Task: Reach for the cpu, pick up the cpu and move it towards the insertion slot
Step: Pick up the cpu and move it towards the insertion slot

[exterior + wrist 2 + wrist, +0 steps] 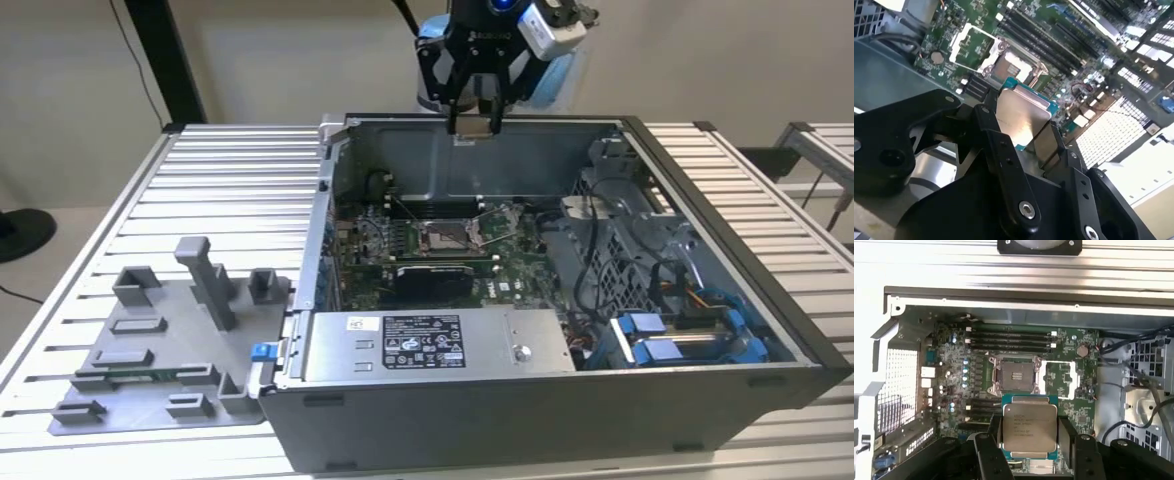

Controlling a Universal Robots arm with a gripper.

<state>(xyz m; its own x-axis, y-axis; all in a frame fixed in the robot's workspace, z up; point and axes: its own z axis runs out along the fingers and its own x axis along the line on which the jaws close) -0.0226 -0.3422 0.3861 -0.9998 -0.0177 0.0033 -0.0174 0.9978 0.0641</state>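
Clearly the gripper (1030, 440) clamps the cpu (1030, 427) between its fingers, above the insertion slot (1014, 376).

A black gripper (1029, 452) holds the cpu (1030, 426), its top a pale silver-beige with dark print, edged in teal-green, at lower centre of the first wrist view. Just above it in the frame, the insertion slot (1015, 376) shows a shiny silver frame around a dark centre on the green motherboard (1074, 405), crossed by black memory slots with white clips. In the exterior view, the dark grey computer case (534, 420) sits on a ribbed silver table (227, 170), with a grey fixture plate (147, 410) at lower left and blue drive brackets (681, 345) at lower right.
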